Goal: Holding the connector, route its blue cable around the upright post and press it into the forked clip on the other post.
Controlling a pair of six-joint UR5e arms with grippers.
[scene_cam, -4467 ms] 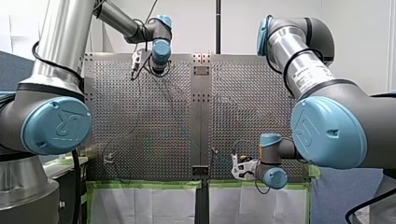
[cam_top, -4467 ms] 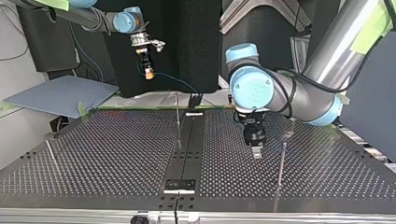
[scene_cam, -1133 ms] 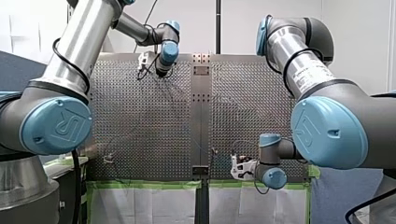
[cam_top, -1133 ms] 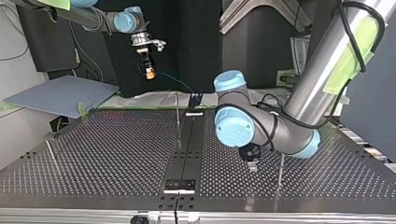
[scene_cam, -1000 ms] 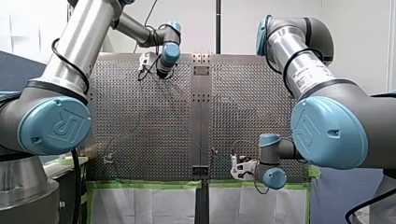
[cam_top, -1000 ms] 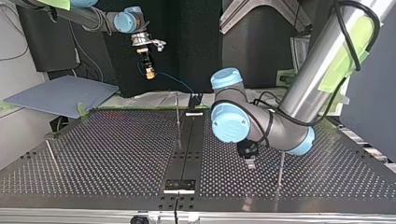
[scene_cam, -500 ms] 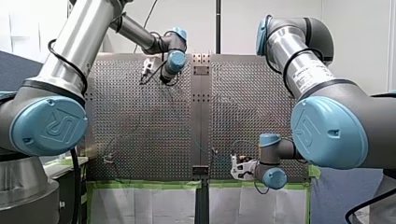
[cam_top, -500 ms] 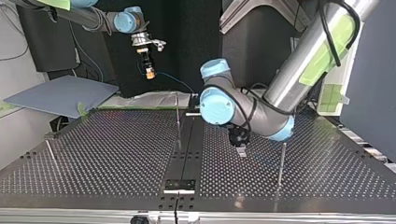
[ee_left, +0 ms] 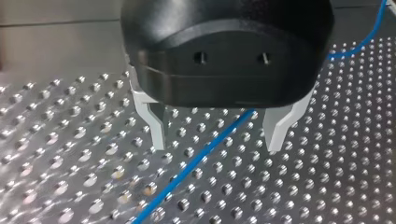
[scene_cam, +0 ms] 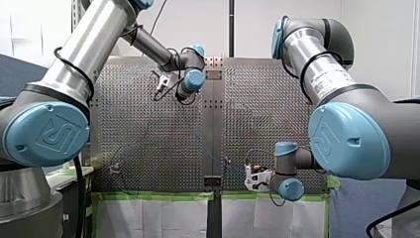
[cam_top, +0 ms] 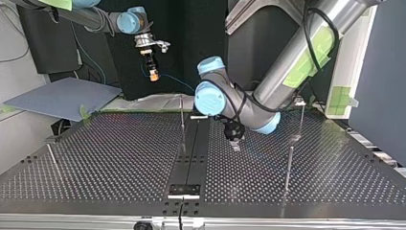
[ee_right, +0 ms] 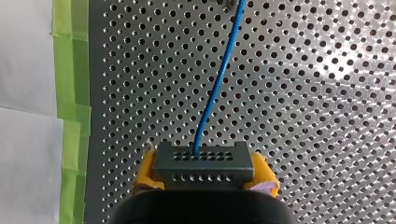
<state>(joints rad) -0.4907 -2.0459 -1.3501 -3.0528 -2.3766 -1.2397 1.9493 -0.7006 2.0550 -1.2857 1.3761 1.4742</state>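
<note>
The right tool (ee_right: 204,173) was clamped on the dark connector (ee_right: 203,163), its yellow pads (ee_right: 145,171) pressing on either side. In the top view it hung well above the far edge of the perforated surface (ee_right: 327,93). From the connector's face the blue cable (ee_right: 219,79) ran ahead over the holes. The left tool (ee_left: 217,145) stood low over the surface with its pale fingers (ee_left: 157,126) spread wide and nothing between them, and the cable crossed slantwise under the gap. A slim upright post (cam_top: 182,122) stood near the centre strip, beside this tool. The forked clip could not be made out in any view. The likeliest trouble seemed to be a poor catch. If the left tool closed while the cable lay slantwise or flat against the surface, the fingers might shut over it or scrape the metal. Tension looked like another hazard: with the connector held firm and high, a hard pull round the post could drag it askew in the pads or strain the wire where it entered the housing. Too much slack could let the cable slip off the post.
</note>
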